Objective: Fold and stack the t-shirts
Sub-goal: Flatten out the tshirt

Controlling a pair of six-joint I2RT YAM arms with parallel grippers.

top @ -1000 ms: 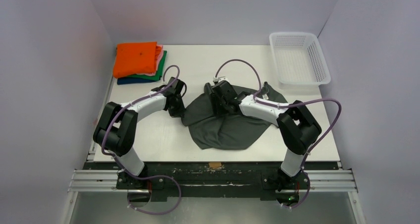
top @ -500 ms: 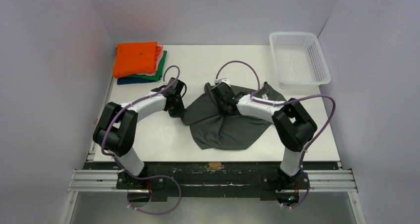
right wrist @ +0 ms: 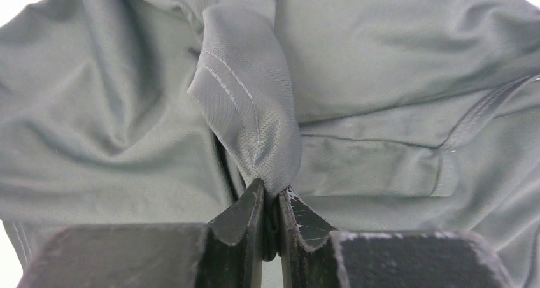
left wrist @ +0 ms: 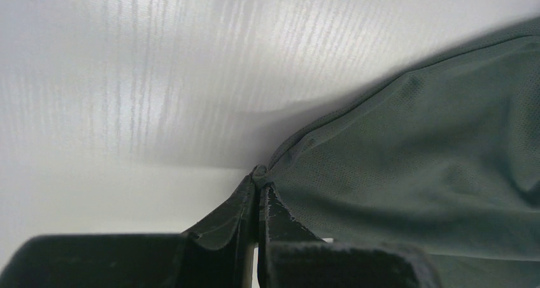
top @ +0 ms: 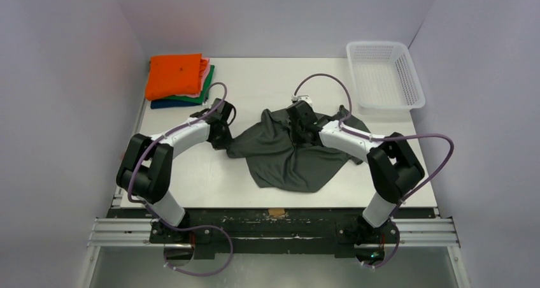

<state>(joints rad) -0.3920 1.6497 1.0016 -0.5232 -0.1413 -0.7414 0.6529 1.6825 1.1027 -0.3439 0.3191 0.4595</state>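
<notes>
The dark charcoal-grey t-shirt (top: 290,157) lies crumpled at the middle of the table. My left gripper (top: 224,138) is shut on its left edge; in the left wrist view the gripper (left wrist: 260,185) pinches the hem of the cloth (left wrist: 433,154). My right gripper (top: 304,127) is shut on a fold near the shirt's top; in the right wrist view the gripper (right wrist: 272,195) clamps a hemmed fold of the shirt (right wrist: 248,103). Folded shirts are stacked at the back left, orange (top: 174,75) on top, with pink (top: 205,70), green (top: 205,90) and dark blue (top: 169,102) edges showing below.
A white plastic mesh basket (top: 384,74) stands at the back right. Grey walls close in the table (top: 191,173) on three sides. The arm bases sit on a rail (top: 274,227) at the near edge.
My right gripper has moved right and toward the back with its fold. My left gripper has pulled slightly left. The shirt is stretched wider between them.
</notes>
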